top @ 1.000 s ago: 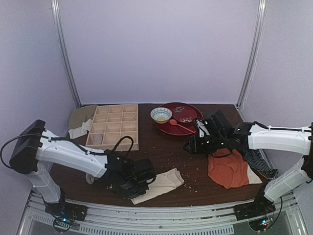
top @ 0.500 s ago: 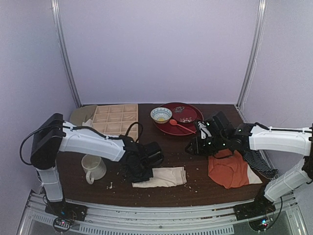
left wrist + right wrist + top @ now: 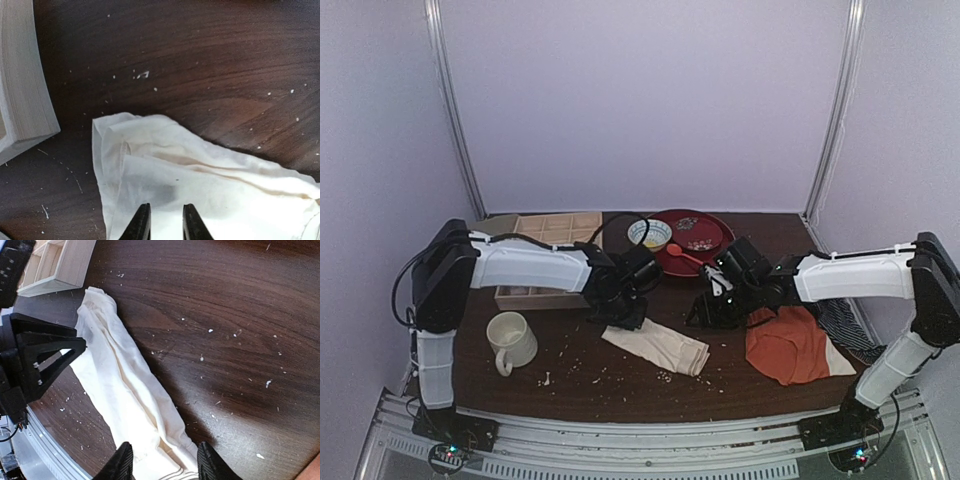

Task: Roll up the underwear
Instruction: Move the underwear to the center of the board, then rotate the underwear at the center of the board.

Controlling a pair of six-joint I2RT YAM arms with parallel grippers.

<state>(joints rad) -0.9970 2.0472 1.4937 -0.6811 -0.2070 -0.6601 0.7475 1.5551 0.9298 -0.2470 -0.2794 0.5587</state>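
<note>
The underwear (image 3: 656,346) is a cream strip folded lengthwise, lying diagonally on the dark table in the middle. My left gripper (image 3: 625,318) hangs just over its upper-left end; in the left wrist view the fingers (image 3: 141,226) stand a little apart above flat fabric (image 3: 200,175), with no cloth pinched between them. My right gripper (image 3: 704,312) is open wide over the lower-right end; the right wrist view shows the strip (image 3: 125,385) running between its tips (image 3: 162,460), with the striped waistband edge at the bottom.
A cream mug (image 3: 510,341) stands at the left. A wooden compartment box (image 3: 545,252) is behind the left arm. A red tray (image 3: 704,250) and a small bowl (image 3: 649,234) are at the back. An orange-red garment (image 3: 788,346) and a dark striped cloth (image 3: 847,330) lie at the right. Crumbs dot the table.
My left arm swung from the near edge up to the table's middle, and the underwear's left end came with it, so the strip now lies diagonally. My right gripper moved left to its other end.
</note>
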